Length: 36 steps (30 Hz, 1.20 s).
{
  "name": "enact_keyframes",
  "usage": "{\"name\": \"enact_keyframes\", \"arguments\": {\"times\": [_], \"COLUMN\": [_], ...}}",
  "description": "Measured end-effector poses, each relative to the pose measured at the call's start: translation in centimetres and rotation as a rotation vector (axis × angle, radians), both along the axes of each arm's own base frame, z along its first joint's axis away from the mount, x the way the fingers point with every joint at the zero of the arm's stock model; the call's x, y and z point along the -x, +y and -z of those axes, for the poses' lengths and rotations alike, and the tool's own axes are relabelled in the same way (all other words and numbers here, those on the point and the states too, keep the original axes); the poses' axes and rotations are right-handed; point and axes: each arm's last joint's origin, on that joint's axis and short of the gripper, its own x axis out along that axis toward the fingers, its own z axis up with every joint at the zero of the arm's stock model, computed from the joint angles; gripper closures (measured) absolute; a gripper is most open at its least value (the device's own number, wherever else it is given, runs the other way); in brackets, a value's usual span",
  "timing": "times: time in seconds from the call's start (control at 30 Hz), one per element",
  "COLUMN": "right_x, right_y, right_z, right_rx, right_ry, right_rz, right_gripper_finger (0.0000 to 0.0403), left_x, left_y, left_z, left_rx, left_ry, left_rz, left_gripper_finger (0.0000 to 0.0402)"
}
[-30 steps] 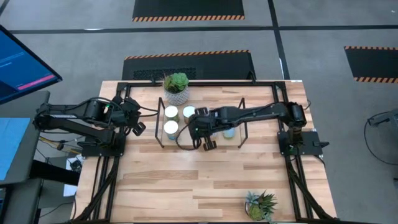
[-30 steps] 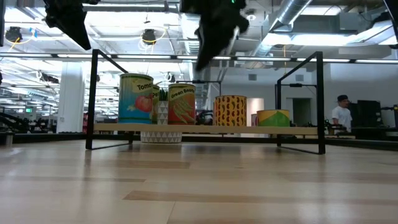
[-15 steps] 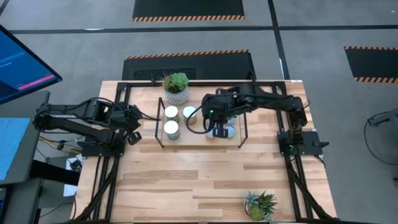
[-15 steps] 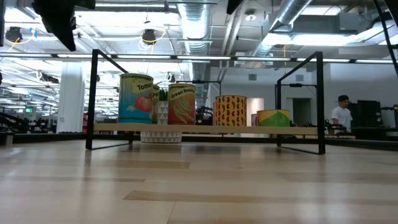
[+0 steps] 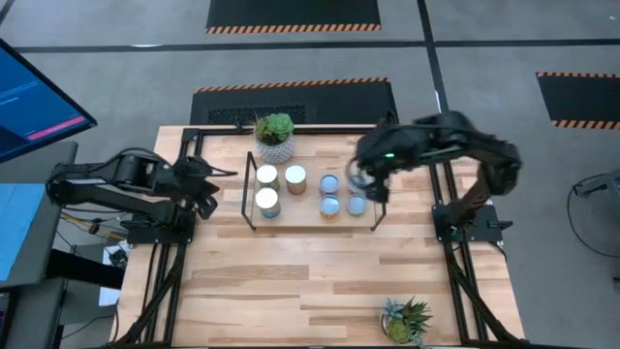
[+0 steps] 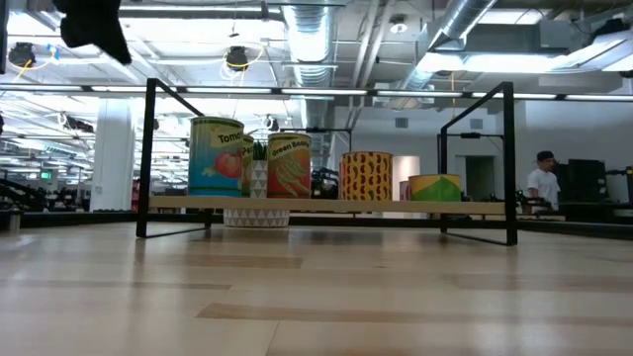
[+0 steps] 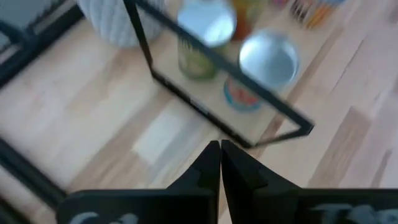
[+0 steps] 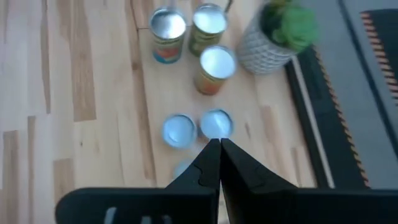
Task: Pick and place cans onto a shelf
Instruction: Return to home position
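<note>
"Wooden desk (image 5: 320,281) fills the middle of the overhead picture, grey floor all round it. Where are the cans?"

"All on the shelf (image 5: 298,211), upper middle of that frame. Three taller cans (image 5: 267,202) stand at its left end, and four short blue-topped cans (image 5: 330,205) show toward its right."

"And from desk level?"

"Centre of the frame, in a row on the board: a tomato can (image 6: 216,156), a green bean can (image 6: 289,163), a yellow-and-black can (image 6: 366,176) and a squat can (image 6: 433,186). A person (image 6: 542,178) stands far off at the right edge."

"The arms?"

"Overhead, the right arm (image 5: 455,145) arches in from the upper right, and the right jaws hang above the shelf's right end. Its wrist camera shows them pressed together with nothing between. The left arm (image 5: 116,179) lies at the left edge. The left jaws are near the shelf's left end, likewise closed and empty."

"Anything else?"

"A succulent pot (image 5: 275,136) just behind the shelf, and a spiky plant (image 5: 407,318) at the lower right."
</note>
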Motion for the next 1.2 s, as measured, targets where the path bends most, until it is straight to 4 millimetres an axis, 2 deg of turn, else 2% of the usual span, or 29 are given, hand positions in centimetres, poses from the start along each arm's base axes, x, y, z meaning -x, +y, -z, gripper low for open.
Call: {"name": "enact_keyframes", "arguments": {"times": [0.1,0.23,0.3,0.43,0.57,0.73,0.93,1.03,1.2], "right_x": [2.7,5.8,7.4,10.2,12.6,13.7,13.9,13.5,12.8], "right_y": [0.0,-0.1,0.1,0.5,0.6,0.6,0.6,0.7,0.7], "right_z": [-0.2,1.2,2.1,5.2,8.5,11.7,14.1,15.2,17.7], "right_rx": [0.023,0.037,0.029,-0.028,-0.108,-0.177,-0.174,-0.163,-0.145], "right_ry": [-0.011,-0.060,-0.160,-0.365,-0.570,-0.772,-0.879,-0.883,-0.870], "right_rz": [0.040,0.103,0.087,0.026,-0.023,-0.066,-0.107,-0.129,-0.142], "right_gripper_finger": [0.0370,0.0370,0.0370,0.0370,0.0370,0.0370,0.0370,0.0370,0.0370], "left_x": [1.0,2.7,3.5,4.4,4.6,5.2,5.6,5.5,4.3], "left_y": [0.2,0.4,0.5,0.6,0.6,0.6,0.6,0.6,0.6], "left_z": [-0.7,-1.5,-1.8,-1.7,-0.3,3.6,8.2,9.6,10.9], "left_rx": [-0.043,-0.099,-0.129,-0.171,-0.210,-0.182,-0.150,-0.169,-0.219], "left_ry": [-0.091,-0.230,-0.292,-0.419,-0.541,-0.590,-0.732,-0.809,-0.771], "left_rz": [-0.002,0.008,0.016,0.038,0.055,0.045,0.029,0.031,0.043], "left_gripper_finger": [0.0401,0.0401,0.0401,0.0401,0.0401,0.0401,0.0401,0.0401,0.0402]}}
